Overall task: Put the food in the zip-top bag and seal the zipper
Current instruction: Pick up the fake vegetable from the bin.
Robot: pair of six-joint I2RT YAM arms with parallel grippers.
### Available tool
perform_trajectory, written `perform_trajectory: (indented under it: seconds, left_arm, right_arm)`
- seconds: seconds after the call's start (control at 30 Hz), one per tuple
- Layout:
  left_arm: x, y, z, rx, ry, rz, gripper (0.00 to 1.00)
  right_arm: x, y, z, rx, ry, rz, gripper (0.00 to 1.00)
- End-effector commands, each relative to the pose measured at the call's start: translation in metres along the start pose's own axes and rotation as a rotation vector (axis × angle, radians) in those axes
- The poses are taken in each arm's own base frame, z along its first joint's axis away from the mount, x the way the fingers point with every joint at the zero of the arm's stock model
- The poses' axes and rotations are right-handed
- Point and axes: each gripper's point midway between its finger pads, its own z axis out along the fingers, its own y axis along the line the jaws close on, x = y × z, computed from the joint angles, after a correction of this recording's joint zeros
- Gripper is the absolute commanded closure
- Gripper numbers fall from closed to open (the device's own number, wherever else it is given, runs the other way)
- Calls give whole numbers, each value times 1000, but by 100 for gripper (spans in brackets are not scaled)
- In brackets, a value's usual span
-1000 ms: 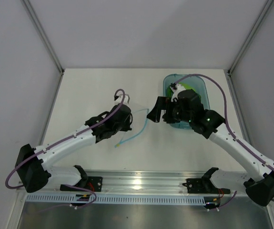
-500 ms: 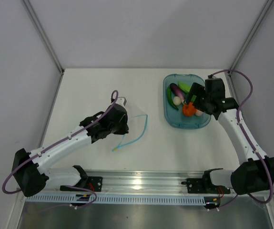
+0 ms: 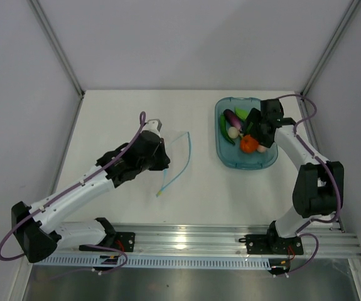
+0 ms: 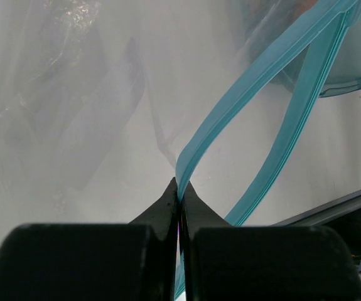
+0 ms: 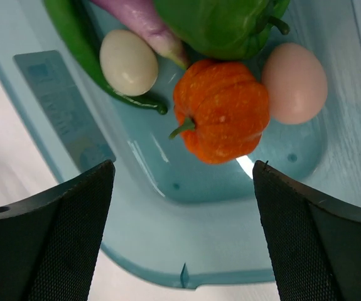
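Note:
My left gripper [image 3: 166,160] is shut on the light blue zipper [image 4: 243,94] of the clear zip-top bag [image 4: 73,94], pinching one lip of its mouth. In the top view the zipper [image 3: 183,160] curves across the table's middle. The food lies in the blue tray [image 3: 227,153]: a purple eggplant [image 3: 232,118], green pieces [image 3: 243,114], an orange piece [image 3: 249,144] and a white round one [image 3: 233,132]. My right gripper [image 5: 183,166] is open and empty just above the orange piece [image 5: 221,110], with a white egg [image 5: 128,61] and a pinkish egg [image 5: 293,81] either side of it.
The tray [image 5: 167,251] stands at the back right, near the right wall. A green pepper [image 5: 218,25] and a long green bean [image 5: 86,50] lie at its far end. A metal rail [image 3: 180,238] runs along the near table edge.
My right gripper has drawn back from the table's middle to above the tray and now hangs open over the food. My left gripper has shifted slightly away, still holding the zipper.

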Motion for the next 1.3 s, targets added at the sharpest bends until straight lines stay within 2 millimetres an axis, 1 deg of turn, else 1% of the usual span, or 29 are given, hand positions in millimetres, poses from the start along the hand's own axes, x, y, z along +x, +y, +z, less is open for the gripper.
perform_trajectory:
  seconds: [0.0, 0.07, 0.1, 0.33, 0.43, 0.53, 0.6, 0.67, 0.77, 0.87, 0.9, 0.97, 1.0, 1.27]
  left_arm:
    - [-17, -1, -6, -30, -23, -56, 99]
    - [-16, -5, -6, -2, -17, -56, 99]
    - [-16, -7, -5, 6, -14, -51, 99]
    - [-22, -17, -4, 73, -24, -34, 99]
    - [-21, -16, -1, 77, -22, -40, 99]
    - [-16, -15, 5, 82, -3, -42, 99]
    - [-13, -13, 8, 77, 11, -46, 99]
    - [-12, -11, 9, 76, 18, -49, 99]
    - [-10, -7, 10, 71, 23, -53, 99]
    - [-11, -8, 10, 78, 17, -61, 99]
    - [-12, -7, 10, 78, 18, -63, 99]
    - [-13, -10, 8, 88, 18, -67, 99]
    - [-12, -9, 8, 88, 20, -68, 99]
    - [-14, -12, 4, 104, 15, -67, 100]
  right_arm:
    - [-22, 7, 12, -15, -63, 30, 9]
    - [-22, 4, 20, -10, -56, 36, 9]
    - [-19, 2, 25, -8, -41, 39, 10]
    - [-12, -10, 38, 20, -44, 43, 12]
    - [-11, -17, 43, 32, -42, 61, 13]
    - [-11, -21, 46, 29, -34, 94, 14]
    - [-6, -26, 51, 43, -8, 108, 15]
    - [-4, -30, 51, 48, -6, 118, 15]
    - [0, -30, 52, 34, -10, 121, 16]
    - [2, -31, 55, 31, -2, 121, 19]
    - [5, -31, 57, 31, 8, 124, 20]
    - [3, -30, 59, 26, 2, 125, 24]
    - [3, -31, 60, 28, 0, 125, 25]
    - [8, -36, 68, 32, 11, 137, 26]
